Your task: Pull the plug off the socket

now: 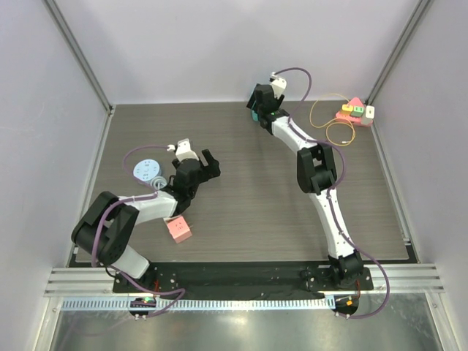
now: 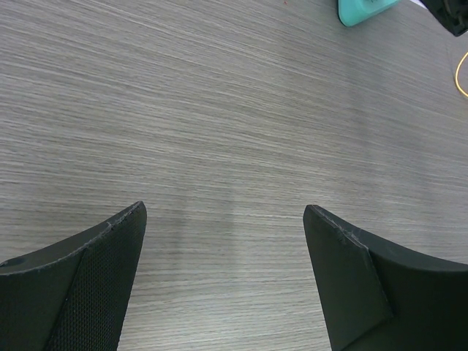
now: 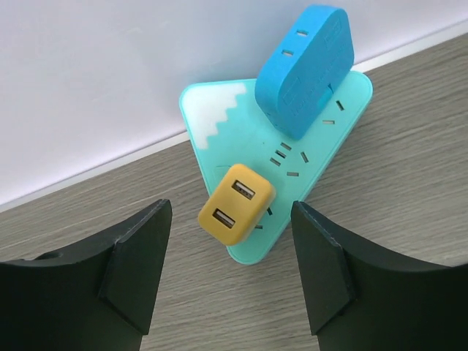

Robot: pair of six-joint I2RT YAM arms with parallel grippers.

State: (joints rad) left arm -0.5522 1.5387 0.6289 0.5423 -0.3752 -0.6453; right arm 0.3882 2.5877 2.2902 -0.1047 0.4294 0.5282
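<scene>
Plugs on the teal socket point(image 3: 252, 146) are numbering two: a yellow plug point(image 3: 236, 204) and a blue plug point(image 3: 305, 72). The yellow plug is a rounded square block showing two slots on its outer face, and it is sitting near the lower corner of the triangular socket. The blue plug is larger, with rounded edges, and is standing near the upper right corner of the socket. The socket is leaning against the back wall, in the upper middle of the top view. Its top-left corner is showing a white zigzag patch.

Sockets are numbering three in all. A pink socket point(image 1: 349, 115) is lying in the upper right of the top view, carrying small coloured pieces too small to count. A loop of yellow cable point(image 1: 329, 121) is lying just beside it. One pink block point(image 1: 179, 229) and one pale blue round socket point(image 1: 148, 170) are lying in the left half.

Arms are numbering two. The right arm is stretching from the lower right up to the teal socket. The right gripper point(image 3: 230, 208) is pointing down at it with fingers apart on either side of the yellow plug, not touching it. The left arm is folding at lower left. The left gripper point(image 2: 225, 210) is hanging over bare table with fingers spread wide, holding nothing.
</scene>
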